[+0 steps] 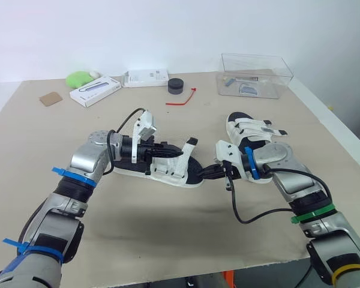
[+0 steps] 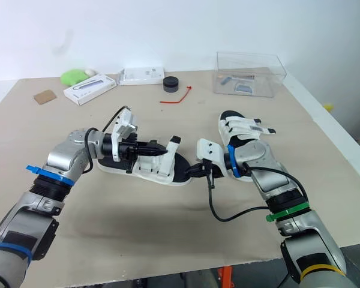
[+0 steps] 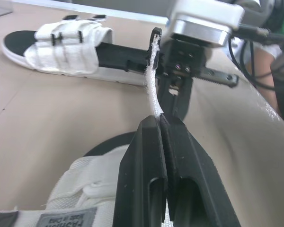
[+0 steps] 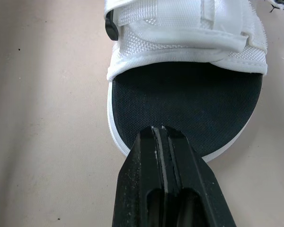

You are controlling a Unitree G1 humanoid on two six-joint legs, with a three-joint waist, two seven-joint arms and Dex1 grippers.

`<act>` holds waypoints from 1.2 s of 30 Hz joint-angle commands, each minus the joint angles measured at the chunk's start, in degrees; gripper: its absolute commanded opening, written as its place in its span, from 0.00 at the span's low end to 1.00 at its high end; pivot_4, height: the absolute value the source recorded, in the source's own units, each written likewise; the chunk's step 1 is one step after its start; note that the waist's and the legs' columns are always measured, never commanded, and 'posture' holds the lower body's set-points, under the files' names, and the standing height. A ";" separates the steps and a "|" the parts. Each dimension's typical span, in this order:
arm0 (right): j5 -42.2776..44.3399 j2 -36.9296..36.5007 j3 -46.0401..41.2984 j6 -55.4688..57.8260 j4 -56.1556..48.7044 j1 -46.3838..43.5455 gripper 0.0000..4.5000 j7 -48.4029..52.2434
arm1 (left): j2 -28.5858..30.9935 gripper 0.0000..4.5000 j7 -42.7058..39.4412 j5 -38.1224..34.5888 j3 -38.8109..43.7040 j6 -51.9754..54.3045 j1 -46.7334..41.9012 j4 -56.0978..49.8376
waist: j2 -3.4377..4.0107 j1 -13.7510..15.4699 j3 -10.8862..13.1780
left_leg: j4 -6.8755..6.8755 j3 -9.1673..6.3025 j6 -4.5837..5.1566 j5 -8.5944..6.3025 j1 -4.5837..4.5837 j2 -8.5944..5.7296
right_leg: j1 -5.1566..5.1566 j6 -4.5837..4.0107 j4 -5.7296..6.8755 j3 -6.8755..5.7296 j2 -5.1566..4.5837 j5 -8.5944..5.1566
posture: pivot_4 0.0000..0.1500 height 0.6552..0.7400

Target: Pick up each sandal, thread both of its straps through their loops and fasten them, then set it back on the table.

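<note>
A white sandal with a black footbed point(image 1: 168, 171) lies at the middle of the table. My left gripper point(image 1: 179, 155) is shut on one of its white straps point(image 3: 153, 80), which rises from between the fingertips; the strap's black-tipped end point(image 1: 191, 143) stands up over the sandal. My right gripper point(image 1: 209, 173) is shut, and its tips rest at the rim of the sandal's open black end point(image 4: 184, 99), with nothing between the fingers. A second white sandal point(image 1: 252, 129) lies to the right behind my right arm, its straps lying flat across it.
A clear plastic box point(image 1: 255, 75) stands at the back right. Along the back lie a black round puck point(image 1: 176, 85), a red tie point(image 1: 183, 99), two white boxes point(image 1: 95, 91) point(image 1: 147, 78), a green object point(image 1: 79, 78) and a cardboard scrap point(image 1: 50, 98).
</note>
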 commanded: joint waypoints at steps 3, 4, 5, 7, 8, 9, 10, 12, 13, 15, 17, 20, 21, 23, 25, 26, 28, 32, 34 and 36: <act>-0.18 -0.54 -0.60 -0.18 -0.57 -0.06 0.00 0.15 | 0.25 0.02 0.76 2.37 2.38 -0.47 -0.88 0.46 | 0.00 0.00 0.00 | 0.00 -0.02 0.00 0.00 0.00 0.00 | 0.00 0.00 0.01 -0.01 0.01 0.01 | 1.00 1.00; -0.21 -0.47 -0.51 -0.34 -0.47 -0.07 0.00 0.22 | 0.19 0.02 0.91 3.02 2.33 -0.64 -0.79 0.87 | 0.00 0.00 0.00 | 0.00 -0.02 -0.01 0.00 0.00 0.00 | 0.00 -0.01 0.00 -0.01 0.01 0.01 | 1.00 1.00; -0.22 -0.42 -0.45 -0.46 -0.39 -0.08 0.00 0.27 | 0.10 0.02 0.94 3.48 2.34 -0.73 -0.74 1.12 | 0.00 0.00 0.00 | 0.00 -0.02 -0.01 0.01 0.00 0.00 | 0.00 -0.01 0.00 -0.01 0.01 0.01 | 1.00 1.00; -0.23 -0.28 -0.36 -0.48 -0.46 -0.05 0.00 0.23 | -0.06 0.02 0.89 4.29 2.45 -0.99 -0.57 1.75 | 0.00 0.00 0.00 | 0.00 -0.01 -0.02 0.01 0.00 0.00 | 0.00 0.00 0.01 0.00 0.01 0.01 | 1.00 1.00; -0.22 -0.21 -0.35 -0.46 -0.46 -0.06 0.00 0.19 | -0.16 0.02 0.83 4.61 2.51 -1.16 -0.55 2.14 | 0.00 0.00 0.00 | 0.00 0.00 -0.02 0.01 0.00 0.00 | 0.00 0.00 0.00 0.00 0.01 0.02 | 1.00 1.00; -0.19 -0.15 -0.34 -0.40 -0.50 -0.05 0.00 0.17 | -0.10 0.02 1.19 5.72 2.14 -1.94 -0.44 2.79 | 0.00 0.00 0.00 | 0.00 0.00 -0.02 0.01 0.00 0.00 | 0.00 0.00 0.00 0.00 0.01 0.01 | 1.00 1.00; -0.22 -0.14 -0.31 -0.54 -0.37 -0.10 0.00 0.22 | -0.09 0.02 1.83 7.13 1.60 -2.87 -0.45 3.67 | 0.00 0.00 0.00 | 0.00 0.00 -0.02 0.01 0.00 0.00 | 0.00 0.00 0.00 0.00 0.01 0.01 | 1.00 1.00; -0.23 -0.14 -0.32 -0.63 -0.26 -0.13 0.00 0.27 | -0.12 0.02 3.32 11.07 -0.04 -6.89 -0.35 5.42 | 0.00 0.00 0.00 | 0.00 0.00 -0.02 0.01 0.01 0.00 | 0.00 -0.01 0.00 0.00 0.01 0.02 | 1.00 1.00; -0.21 -0.13 -0.34 -0.63 -0.23 -0.12 0.00 0.29 | -0.52 0.02 3.81 12.05 -0.15 -7.91 -0.59 6.52 | 0.00 0.00 0.00 | 0.00 -0.01 -0.02 0.01 0.02 0.00 | 0.00 -0.02 0.00 0.00 0.01 0.03 | 1.00 1.00; -0.18 -0.18 -0.32 -0.56 -0.53 0.08 0.00 0.28 | -1.00 0.02 3.85 13.25 -0.17 -9.47 -0.91 7.89 | 0.00 0.01 0.00 | 0.00 0.00 -0.04 0.02 0.03 0.00 | 0.02 -0.02 0.01 0.00 0.01 0.05 | 1.00 1.00; -0.16 -0.24 -0.29 -0.50 -0.74 0.24 0.00 0.30 | -1.39 0.02 4.29 14.14 -0.04 -10.40 -1.39 9.34 | 0.00 0.01 0.00 | 0.01 0.00 -0.06 0.04 0.04 0.00 | 0.03 0.01 0.01 0.01 0.01 0.08 | 1.00 1.00; -0.18 -0.36 -0.30 -0.52 -0.88 0.41 0.00 0.29 | -1.64 0.21 3.63 14.45 0.37 -11.10 -1.76 9.88 | 0.00 -0.01 0.00 | 0.04 0.01 -0.09 0.06 0.05 0.00 | 0.04 0.03 0.01 0.02 0.02 0.14 | 1.00 1.00; -0.17 -0.39 -0.34 -0.51 -0.86 0.41 0.00 0.29 | -1.70 0.30 3.52 14.56 0.51 -11.34 -1.82 9.86 | 0.00 -0.01 0.00 | 0.04 0.01 -0.09 0.06 0.05 0.00 | 0.04 0.04 0.01 0.02 0.02 0.14 | 1.00 1.00; -0.19 -0.47 -0.43 -0.54 -0.86 0.42 0.00 0.25 | -1.67 0.51 3.33 14.45 1.34 -12.41 -2.18 9.72 | 0.00 -0.03 0.00 | 0.04 0.01 -0.09 0.06 0.05 0.00 | 0.04 0.04 0.01 0.02 0.03 0.14 | 1.00 1.00; -0.18 -0.53 -0.48 -0.48 -0.98 0.50 0.00 0.17 | -1.39 0.74 2.45 13.90 2.58 -13.36 -3.09 9.98 | 0.00 -0.02 0.00 | 0.04 0.00 -0.08 0.05 0.02 0.02 | 0.03 0.05 0.00 0.02 0.03 0.12 | 1.00 1.00; -0.18 -0.55 -0.51 -0.46 -1.03 0.54 0.00 0.12 | -1.32 0.83 1.92 12.99 3.78 -13.33 -4.39 10.59 | 0.00 -0.01 0.00 | 0.04 0.00 -0.08 0.05 0.02 0.02 | 0.03 0.05 0.00 0.02 0.03 0.12 | 1.00 1.00; -0.15 -0.63 -0.55 -0.38 -1.16 0.66 0.00 0.08 | -1.61 0.83 1.20 10.88 6.23 -12.77 -6.97 11.36 | 0.00 0.01 0.00 | 0.04 -0.01 -0.07 0.05 -0.06 0.01 | -0.01 0.04 -0.02 0.00 0.02 0.12 | 1.00 1.00; -0.20 -0.56 -0.52 -0.35 -1.14 0.60 0.00 0.01 | -2.77 0.83 -1.07 8.96 7.22 -10.73 -9.30 10.34 | -0.01 0.00 0.00 | 0.04 0.00 -0.06 0.04 -0.07 0.00 | 0.00 0.05 -0.04 0.01 0.01 0.11 | 1.00 1.00; -0.30 -0.40 -0.48 -0.43 -0.89 0.36 0.00 -0.10 | -3.36 0.83 -2.78 9.22 6.00 -10.92 -8.69 9.27 | 0.00 -0.02 0.00 | 0.04 0.01 -0.06 0.04 -0.05 -0.01 | 0.00 0.06 -0.04 0.01 0.01 0.10 | 1.00 1.00; -0.31 -0.27 -0.53 -0.39 -0.67 0.08 0.00 -0.21 | -4.22 0.83 -3.49 9.83 4.98 -10.99 -8.04 9.35 | 0.00 -0.02 0.00 | 0.03 0.00 -0.06 0.04 -0.05 -0.01 | 0.00 0.06 -0.04 0.01 0.01 0.10 | 1.00 1.00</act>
